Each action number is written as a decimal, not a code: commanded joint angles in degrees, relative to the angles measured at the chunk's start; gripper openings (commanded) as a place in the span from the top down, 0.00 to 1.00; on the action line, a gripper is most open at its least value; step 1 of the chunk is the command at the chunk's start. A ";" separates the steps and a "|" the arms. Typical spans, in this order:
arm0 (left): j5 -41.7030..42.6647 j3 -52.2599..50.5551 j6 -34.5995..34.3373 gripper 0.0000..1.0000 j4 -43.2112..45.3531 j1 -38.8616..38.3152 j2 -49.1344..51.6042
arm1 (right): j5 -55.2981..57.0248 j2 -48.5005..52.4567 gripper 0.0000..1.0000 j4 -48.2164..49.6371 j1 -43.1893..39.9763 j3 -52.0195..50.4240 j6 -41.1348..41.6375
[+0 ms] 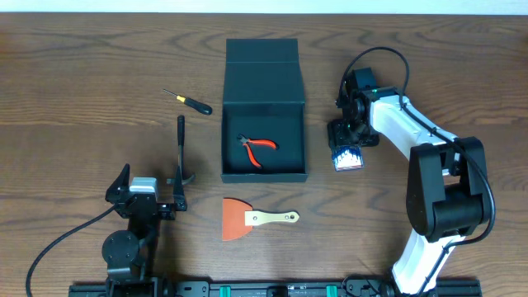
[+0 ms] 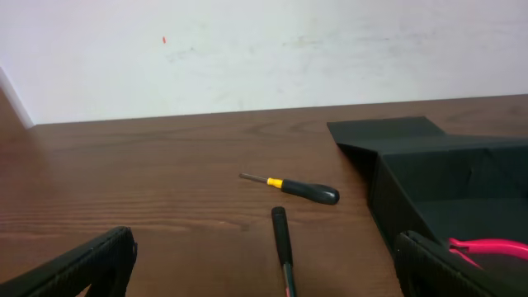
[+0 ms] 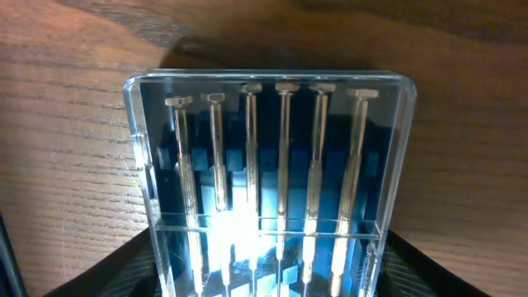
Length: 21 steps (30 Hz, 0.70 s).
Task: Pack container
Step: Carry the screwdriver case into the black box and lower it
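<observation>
The dark container stands open at the table's middle, its flap lid laid back. Red-handled pliers lie inside it. In the left wrist view the container's wall and the pliers show at the right. My right gripper is right of the container, its fingers closed on both sides of a clear case of small screwdrivers. The case fills the right wrist view between the fingers. My left gripper is open and empty at the front left.
A black-handled screwdriver with a yellow band lies left of the container. A long black tool lies in front of my left gripper. An orange-bladed scraper with a wooden handle lies below the container.
</observation>
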 commanded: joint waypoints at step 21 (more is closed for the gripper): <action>0.35 -0.98 0.74 0.01 -2.01 0.31 -0.31 | -2.10 0.90 0.46 -5.09 0.00 10.47 0.44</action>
